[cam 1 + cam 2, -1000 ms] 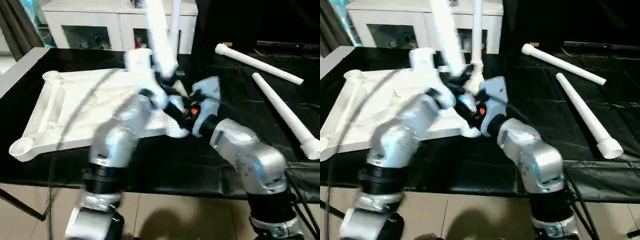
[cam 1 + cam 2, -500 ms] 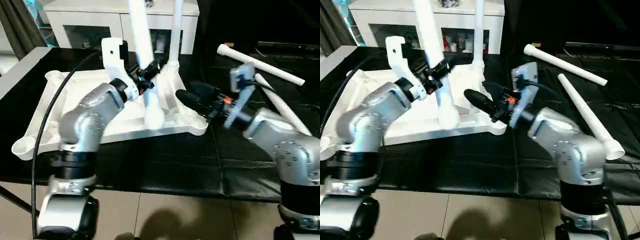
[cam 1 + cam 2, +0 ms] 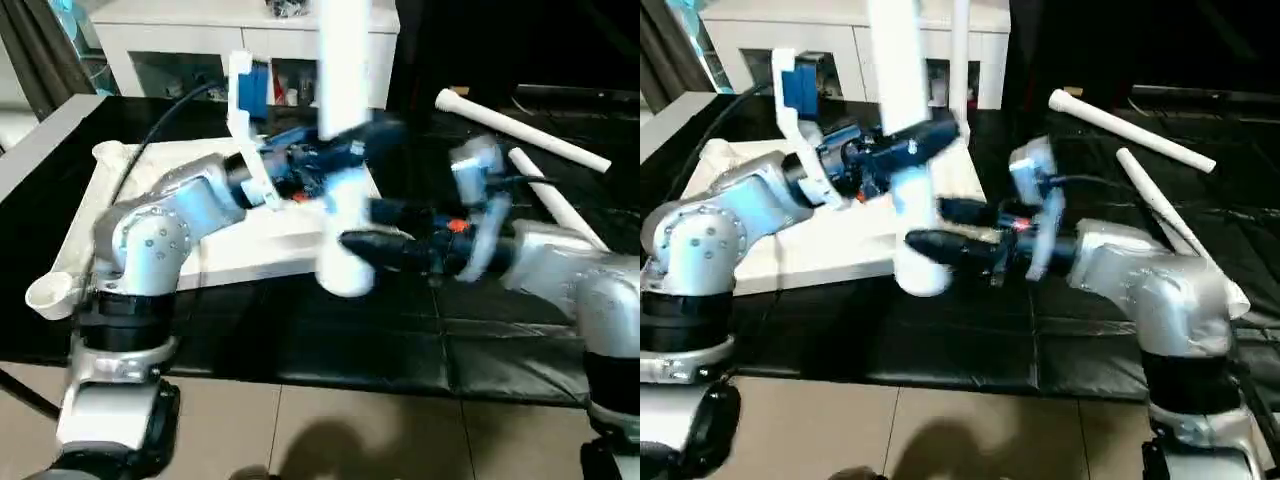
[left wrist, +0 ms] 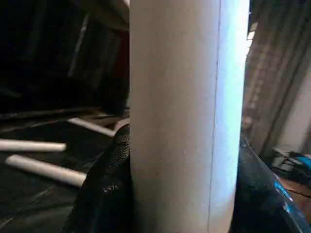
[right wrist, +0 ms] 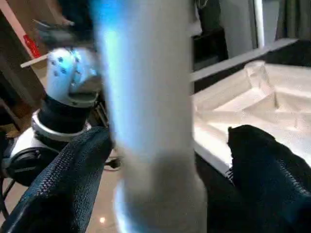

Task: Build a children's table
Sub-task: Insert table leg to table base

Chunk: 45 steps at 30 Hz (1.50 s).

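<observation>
Clutter around the work is sparse: two loose legs [image 3: 520, 128] lie near the right edge of the black-covered desk [image 3: 400, 340], well apart from the grippers, and a white cabinet [image 3: 190, 45] with glass doors stands beyond the far edge. The table top [image 3: 150, 215] lies underside up toward the desk's left edge, a round socket [image 3: 48, 292] at its near-left corner, with a fitted leg [image 3: 960, 55] rising from its far-right corner.

The left gripper [image 3: 335, 158] is clenched on the held leg [image 3: 342, 150], which stands nearly upright with its lower end just beyond the top's near-right corner. The right gripper [image 3: 385, 228] reaches in from the right with its fingers [image 5: 53, 189] spread either side of that leg's lower end, not closed on it. The left forearm crosses over the table top and hides much of its left half.

Half a second ago the held leg stood further left, over the top, and the right gripper hung apart from it to the right; the leg has since swung right and the right gripper has come in around it.

The left wrist view gives the leg pressed between the two black pads [image 4: 104, 189], with the loose legs behind. The right wrist view adds the ribbed underside [image 5: 252, 104] of the top just past the leg.
</observation>
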{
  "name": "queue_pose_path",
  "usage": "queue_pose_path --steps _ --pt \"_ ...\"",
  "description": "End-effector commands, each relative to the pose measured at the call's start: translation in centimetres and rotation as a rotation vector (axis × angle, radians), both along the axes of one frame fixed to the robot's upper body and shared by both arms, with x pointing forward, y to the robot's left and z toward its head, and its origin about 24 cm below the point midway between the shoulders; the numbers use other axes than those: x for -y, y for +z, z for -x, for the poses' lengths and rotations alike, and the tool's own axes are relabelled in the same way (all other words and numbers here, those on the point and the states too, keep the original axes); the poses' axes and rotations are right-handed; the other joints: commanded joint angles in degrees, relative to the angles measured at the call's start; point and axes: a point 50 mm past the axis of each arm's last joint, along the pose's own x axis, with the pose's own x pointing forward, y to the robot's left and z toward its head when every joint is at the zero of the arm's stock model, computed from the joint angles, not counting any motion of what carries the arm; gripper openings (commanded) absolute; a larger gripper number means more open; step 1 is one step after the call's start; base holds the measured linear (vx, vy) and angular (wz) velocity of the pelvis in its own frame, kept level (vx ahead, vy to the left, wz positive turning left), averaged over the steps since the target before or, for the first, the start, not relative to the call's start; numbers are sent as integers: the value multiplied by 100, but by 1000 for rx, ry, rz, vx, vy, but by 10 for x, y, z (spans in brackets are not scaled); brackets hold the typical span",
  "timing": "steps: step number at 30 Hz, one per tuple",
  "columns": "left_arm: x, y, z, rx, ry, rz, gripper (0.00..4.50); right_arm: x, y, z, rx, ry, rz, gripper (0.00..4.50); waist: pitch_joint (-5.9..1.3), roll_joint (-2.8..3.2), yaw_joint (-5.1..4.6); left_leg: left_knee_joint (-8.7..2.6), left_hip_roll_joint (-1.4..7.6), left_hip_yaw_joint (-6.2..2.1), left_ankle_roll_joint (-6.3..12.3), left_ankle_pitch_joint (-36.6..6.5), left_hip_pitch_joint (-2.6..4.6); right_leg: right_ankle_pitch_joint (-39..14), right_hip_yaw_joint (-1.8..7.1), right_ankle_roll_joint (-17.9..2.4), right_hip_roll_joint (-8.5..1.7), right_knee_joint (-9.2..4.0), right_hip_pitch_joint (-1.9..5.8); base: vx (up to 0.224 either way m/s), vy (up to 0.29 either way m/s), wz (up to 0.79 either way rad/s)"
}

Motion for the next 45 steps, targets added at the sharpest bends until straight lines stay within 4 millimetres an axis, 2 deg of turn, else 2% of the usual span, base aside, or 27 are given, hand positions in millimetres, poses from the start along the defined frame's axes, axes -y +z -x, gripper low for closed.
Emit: queue_pose_path --steps 1,4,6,11,12,20,22,29,32,33,38,39,43,45 --pt "7 8 8 34 -76 6 188 -6 1 0 4 22 -14 403 -396 -82 22 -370 386 -115 256 -119 19 -978 414 -886 -674 -411 346 0 0 0" --pt "8 6 11 40 -105 -3 188 -7 0 -1 -3 25 -35 382 -398 -69 19 -375 397 -124 267 -89 25 -971 413 -798 -658 -408 337 0 0 0" --pt "8 6 11 40 -107 -3 188 -8 0 1 -8 41 -44 349 -400 -70 18 -375 392 -122 268 -67 27 -926 414 -768 -654 -409 335 0 0 0" --pt "8 5 12 37 -115 -3 188 -8 -2 3 -13 63 -50 329 -407 -62 28 -372 392 -123 262 -40 23 -871 412 -761 -651 -401 338 0 0 0" --pt "8 5 12 37 -116 -3 188 -8 -2 3 -14 64 -50 302 -406 -60 30 -372 392 -124 258 -52 25 -876 413 -761 -654 -404 337 0 0 0" --pt "7 5 12 41 -112 -8 188 -9 -5 4 -11 63 -36 252 -405 -58 49 -375 394 -124 245 -48 27 -906 412 -723 -646 -403 332 0 0 0" --pt "7 5 12 40 -112 -7 188 -9 -6 4 -10 63 -35 224 -408 -60 54 -372 391 -121 242 -52 27 -902 414 -733 -649 -404 333 0 0 0" --pt "6 2 15 47 -114 -17 188 -9 -10 1 24 8 13 206 -405 -53 54 -381 395 -127 202 -84 29 -938 413 -702 -650 -407 331 0 0 0" --pt "6 2 11 19 -56 7 188 -9 -9 0 38 -25 6 201 -408 -50 57 -375 397 -124 205 -99 26 -911 415 -733 -660 -406 334 0 0 0" --pt "7 3 8 -5 -35 24 244 -9 -8 0 44 -35 4 201 -406 -51 58 -374 400 -126 189 -115 24 -910 413 -748 -664 -409 335 0 0 0" --pt "8 7 4 7 32 56 267 -10 -8 0 73 -55 26 196 -404 -54 66 -376 393 -124 204 -99 21 -899 419 -737 -649 -419 336 0 0 0" --pt "9 8 -3 16 130 60 292 -10 -8 -1 87 -70 38 196 -404 -59 63 -378 392 -130 215 -86 14 -896 416 -703 -648 -424 344 0 0 0" --pt "9 12 -14 28 297 101 320 -11 -8 -1 99 -85 46 195 -411 -75 59 -363 390 -130 258 -43 5 -787 416 -667 -649 -425 361 0 0 0" --pt "9 14 -24 33 467 115 331 -12 -7 -1 105 -95 45 195 -419 -74 68 -356 388 -131 287 -24 1 -770 414 -647 -659 -418 369 0 0 0"
